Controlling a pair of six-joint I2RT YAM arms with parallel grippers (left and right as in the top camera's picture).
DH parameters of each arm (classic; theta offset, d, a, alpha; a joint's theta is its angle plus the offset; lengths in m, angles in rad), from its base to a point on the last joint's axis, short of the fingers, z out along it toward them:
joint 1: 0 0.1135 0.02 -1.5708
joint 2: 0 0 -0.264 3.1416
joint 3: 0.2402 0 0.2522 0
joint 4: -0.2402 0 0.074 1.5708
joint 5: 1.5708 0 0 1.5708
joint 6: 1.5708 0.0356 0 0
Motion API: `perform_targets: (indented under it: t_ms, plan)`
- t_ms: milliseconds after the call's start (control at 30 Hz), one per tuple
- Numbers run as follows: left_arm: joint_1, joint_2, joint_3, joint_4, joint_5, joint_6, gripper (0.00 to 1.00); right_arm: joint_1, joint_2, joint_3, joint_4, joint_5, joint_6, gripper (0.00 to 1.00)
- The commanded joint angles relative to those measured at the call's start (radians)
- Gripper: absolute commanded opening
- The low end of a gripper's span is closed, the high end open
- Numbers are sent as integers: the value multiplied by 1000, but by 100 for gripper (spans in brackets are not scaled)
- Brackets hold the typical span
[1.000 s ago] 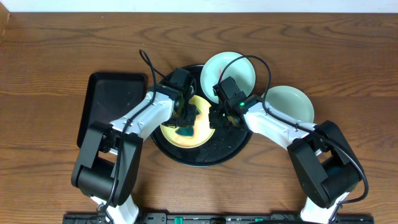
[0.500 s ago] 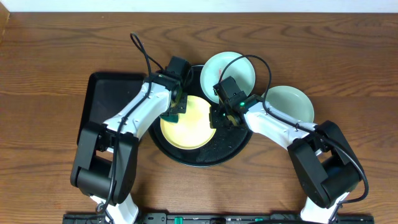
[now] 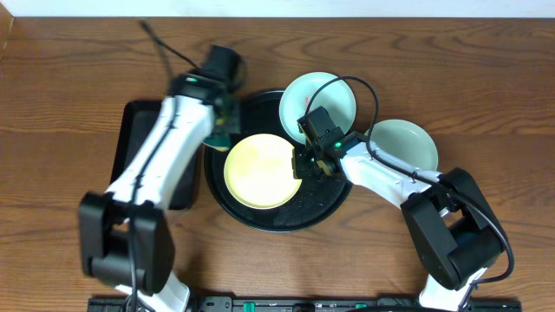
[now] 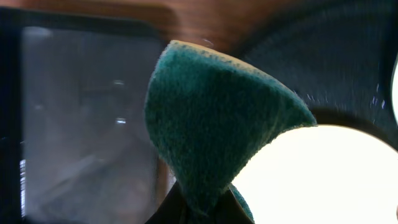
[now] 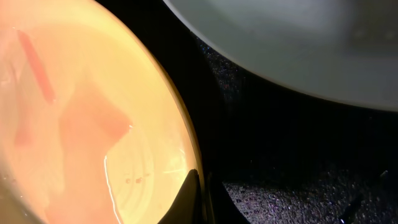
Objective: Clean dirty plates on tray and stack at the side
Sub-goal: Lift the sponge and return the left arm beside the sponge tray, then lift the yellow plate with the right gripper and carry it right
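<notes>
Overhead, I see my left claw (image 3: 223, 130) at the left rim of the round tray (image 3: 323, 199), beside the rectangular tray (image 3: 139, 143), pinching a green sponge (image 3: 218, 139). The yellow plate (image 3: 258, 171) lies in the round tray, and my right claw (image 3: 302, 166) sits at its right edge. The far mint plate (image 3: 318, 102) overlaps the tray's far rim. The right mint plate (image 3: 401, 143) rests on the table (image 3: 486, 69).

Left wrist: the sponge stands folded, clamped between the fingers.

Right wrist: the fingers press together on the yellow plate's rim, and red smears show inside it.
</notes>
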Motion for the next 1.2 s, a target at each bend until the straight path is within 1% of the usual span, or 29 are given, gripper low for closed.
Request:
perform_targets:
  t_ms: [0, 33, 200, 233, 400, 533, 667, 867, 1067, 1167]
  plan:
    - [103, -54, 29, -24, 63, -13, 7, -10, 8, 8, -7, 24, -14, 4]
    - [148, -56, 29, -35, 64, -13, 8, -9, 8, 8, -4, 24, -21, 1]
    - [253, -51, 29, -47, 64, -12, 8, -9, 8, 11, -4, 16, -26, 1]
    - [274, -51, 29, -45, 63, -12, 7, -9, 3, 20, -6, -10, -50, 1]
    - [323, -51, 29, -40, 64, -12, 8, -5, -48, 63, -58, 7, -122, 1]
    - [341, -51, 29, -40, 64, -12, 7, 16, -118, 89, -91, 98, -187, 1]
    - [341, -51, 29, -41, 64, -12, 7, 60, -195, 108, -113, 264, -246, 1]
    - [341, -50, 25, -45, 86, -12, 8, 152, -300, 109, -101, 618, -357, 1]
    - [341, -49, 15, -45, 86, -12, 8, 275, -327, 109, -40, 947, -469, 1]
    - [341, -46, 14, -49, 86, -12, 7, 326, -328, 109, -2, 1037, -542, 1]
